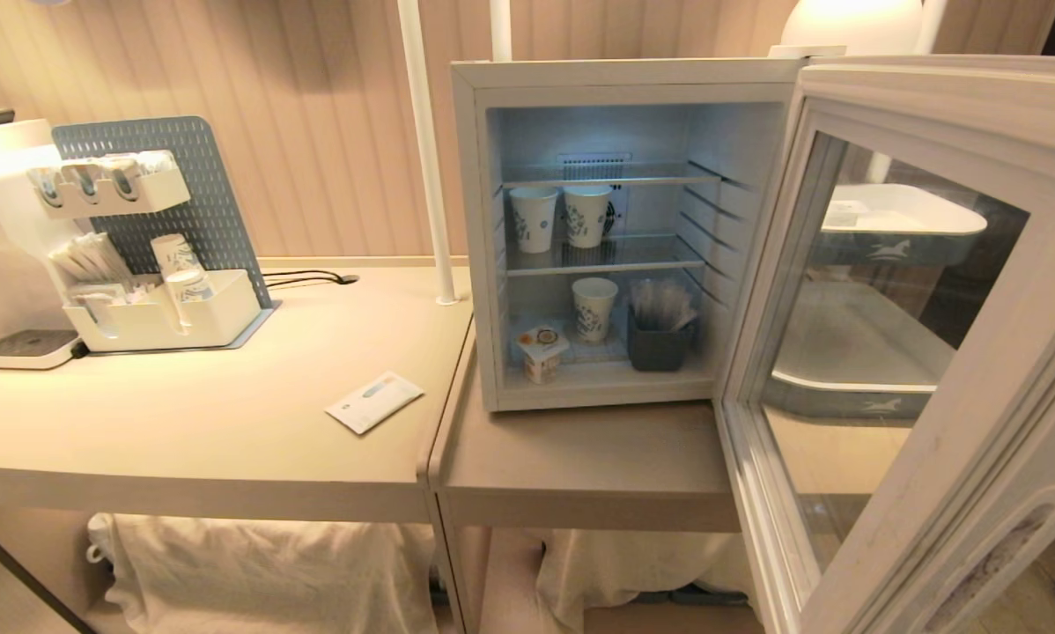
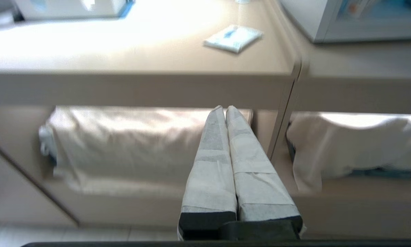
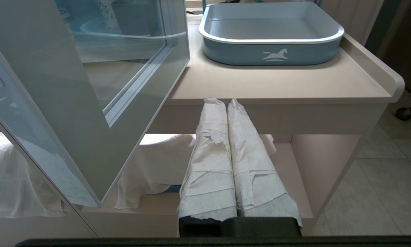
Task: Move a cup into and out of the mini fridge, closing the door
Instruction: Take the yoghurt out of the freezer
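Note:
The white mini fridge stands on the lower counter with its door swung wide open to the right. The cup, a tiny white tub with an orange-marked lid, sits on the fridge floor at the front left. Neither arm shows in the head view. My left gripper is shut and empty, hanging low in front of the table's front edge, below the fridge. My right gripper is also shut and empty, low in front of the counter edge beside the door.
Three blue-patterned paper cups and a dark holder of straws share the fridge shelves. A flat white sachet lies on the left table. An organiser with cups stands far left. A grey-blue tray sits right of the door. White cloth fills the lower shelf.

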Controlling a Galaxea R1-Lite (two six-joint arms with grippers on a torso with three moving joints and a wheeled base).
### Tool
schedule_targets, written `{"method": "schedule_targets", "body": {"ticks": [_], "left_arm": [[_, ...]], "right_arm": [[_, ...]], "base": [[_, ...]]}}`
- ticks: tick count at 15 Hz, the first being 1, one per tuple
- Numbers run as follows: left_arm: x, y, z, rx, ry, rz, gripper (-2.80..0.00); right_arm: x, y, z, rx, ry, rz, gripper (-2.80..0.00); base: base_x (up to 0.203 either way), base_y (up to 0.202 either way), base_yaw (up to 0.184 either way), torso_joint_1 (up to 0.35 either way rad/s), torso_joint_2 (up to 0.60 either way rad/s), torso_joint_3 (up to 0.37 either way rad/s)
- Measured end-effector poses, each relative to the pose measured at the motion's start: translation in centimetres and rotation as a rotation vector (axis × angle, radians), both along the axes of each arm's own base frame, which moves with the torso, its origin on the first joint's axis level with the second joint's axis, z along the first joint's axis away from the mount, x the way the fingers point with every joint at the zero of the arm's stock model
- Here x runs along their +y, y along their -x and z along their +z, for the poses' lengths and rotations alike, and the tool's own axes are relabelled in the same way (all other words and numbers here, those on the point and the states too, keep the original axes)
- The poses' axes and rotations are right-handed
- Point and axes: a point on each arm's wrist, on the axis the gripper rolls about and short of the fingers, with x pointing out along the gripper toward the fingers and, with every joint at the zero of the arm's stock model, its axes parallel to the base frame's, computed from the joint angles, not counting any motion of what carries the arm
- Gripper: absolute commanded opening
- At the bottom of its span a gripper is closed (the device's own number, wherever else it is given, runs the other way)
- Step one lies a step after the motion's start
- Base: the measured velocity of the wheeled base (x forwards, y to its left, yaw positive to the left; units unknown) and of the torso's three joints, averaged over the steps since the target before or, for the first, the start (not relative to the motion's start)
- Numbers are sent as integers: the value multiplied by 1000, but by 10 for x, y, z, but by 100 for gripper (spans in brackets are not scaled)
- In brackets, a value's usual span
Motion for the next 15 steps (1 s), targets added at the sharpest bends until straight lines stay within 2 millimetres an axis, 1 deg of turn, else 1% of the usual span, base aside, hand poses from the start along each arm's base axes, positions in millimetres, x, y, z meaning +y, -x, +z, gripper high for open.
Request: {"method": "schedule_targets", "body": {"ticks": [2, 8, 15], "left_arm": [[0, -2, -1, -36, -8, -2, -280], [0, -3, -4, -32, -8, -2, -280], [0, -3, -4, -34, 6, -1, -280]], "right_arm": [[0, 0, 0, 0, 0, -1, -280], [0, 0, 0, 0, 0, -1, -280], [0, 0, 0, 0, 0, -1, -280]], "base": [[0, 0, 0, 0, 0, 0], [-9, 0, -2, 0, 1, 0], [-182, 0, 1, 3, 2, 1]]}}
